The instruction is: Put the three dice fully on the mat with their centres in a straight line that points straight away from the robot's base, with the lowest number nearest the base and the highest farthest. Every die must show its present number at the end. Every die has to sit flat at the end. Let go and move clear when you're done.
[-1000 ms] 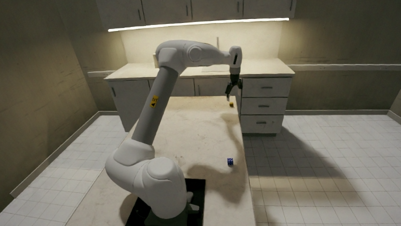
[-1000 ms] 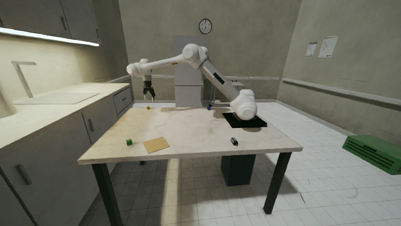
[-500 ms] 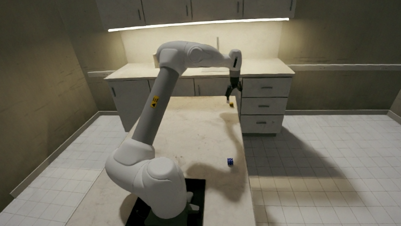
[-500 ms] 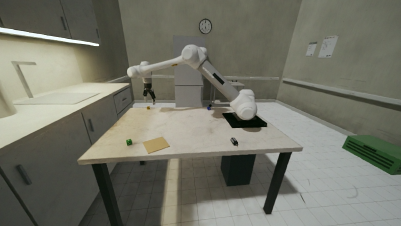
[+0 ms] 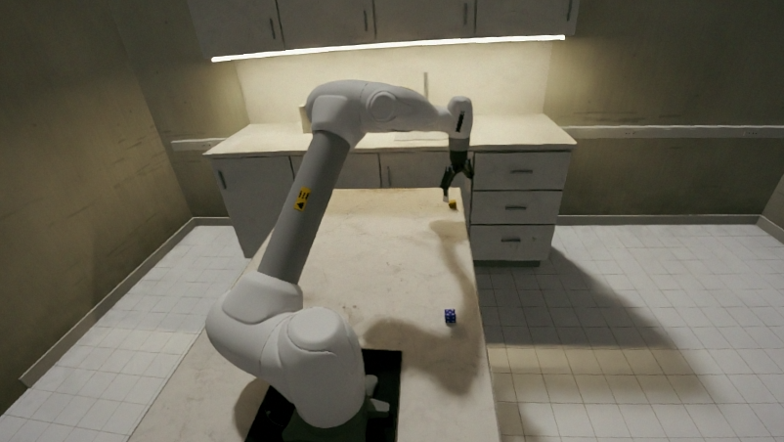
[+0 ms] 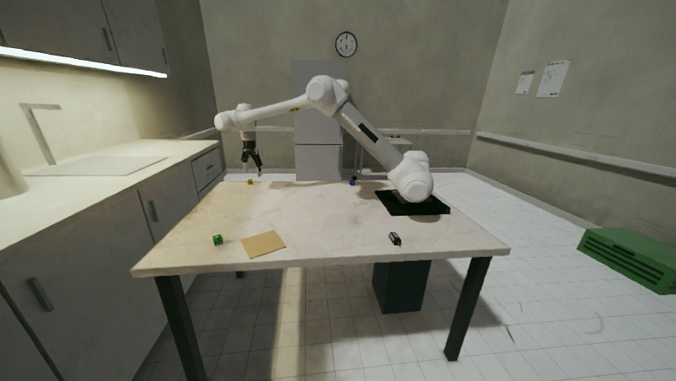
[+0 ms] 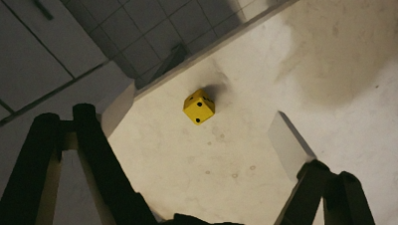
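Room, plain drab walls; floor, pale tile. Long surface (image 5: 378, 246) (image 6: 312, 222) (image 7: 239, 144), dark legs. Beyond its far short edge in the top view: drawered counter (image 5: 513, 205) (image 6: 109, 194), lit strip (image 5: 389, 47) (image 6: 85, 62) above. One round clock (image 6: 346, 44), wall-hung.

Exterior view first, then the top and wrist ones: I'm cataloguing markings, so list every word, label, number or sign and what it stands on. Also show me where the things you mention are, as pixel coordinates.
Robot arm (image 5: 321, 208) (image 6: 367, 127), pale lettering: too small to read.
Yellow label on the arm (image 5: 301, 198) (image 6: 293, 109): black marks, one a triangle; wording unreadable.
Wall clock (image 6: 346, 44): numerals too small.
Two wall sheets (image 6: 524, 83) (image 6: 554, 78): print too blurred.
Yellow die (image 5: 452, 203) (image 6: 250, 181) (image 7: 198, 111): pips only.
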`<state>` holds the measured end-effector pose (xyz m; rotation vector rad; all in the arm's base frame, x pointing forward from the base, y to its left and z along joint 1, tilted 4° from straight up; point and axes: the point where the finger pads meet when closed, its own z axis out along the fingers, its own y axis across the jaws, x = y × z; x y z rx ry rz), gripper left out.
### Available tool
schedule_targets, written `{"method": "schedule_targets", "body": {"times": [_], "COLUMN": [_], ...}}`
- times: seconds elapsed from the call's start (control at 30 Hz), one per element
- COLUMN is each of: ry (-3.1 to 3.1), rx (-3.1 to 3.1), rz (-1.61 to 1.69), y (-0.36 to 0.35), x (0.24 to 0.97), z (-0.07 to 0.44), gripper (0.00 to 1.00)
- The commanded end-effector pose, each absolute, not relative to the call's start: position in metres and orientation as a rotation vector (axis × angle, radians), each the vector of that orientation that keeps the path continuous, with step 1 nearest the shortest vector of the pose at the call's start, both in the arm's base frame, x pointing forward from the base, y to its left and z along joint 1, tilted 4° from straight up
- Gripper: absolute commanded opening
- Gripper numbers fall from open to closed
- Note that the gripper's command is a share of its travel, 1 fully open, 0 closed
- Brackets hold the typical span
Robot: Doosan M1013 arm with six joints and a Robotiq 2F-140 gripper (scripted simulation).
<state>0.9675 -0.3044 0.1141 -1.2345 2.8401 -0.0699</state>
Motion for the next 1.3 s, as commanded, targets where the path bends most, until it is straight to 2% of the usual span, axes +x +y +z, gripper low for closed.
{"method": "schedule_targets", "body": {"times": [0.0,1.27], "ry": [2.838,2.838], "rx": [-1.234,-1.234], "rz": [-0.071,-0.071], "y": [-0.3044,-0.3041], "x": [0.9679,0.9579], "z": [0.1159,0.1153], "gripper": [1.0,1.0]}}
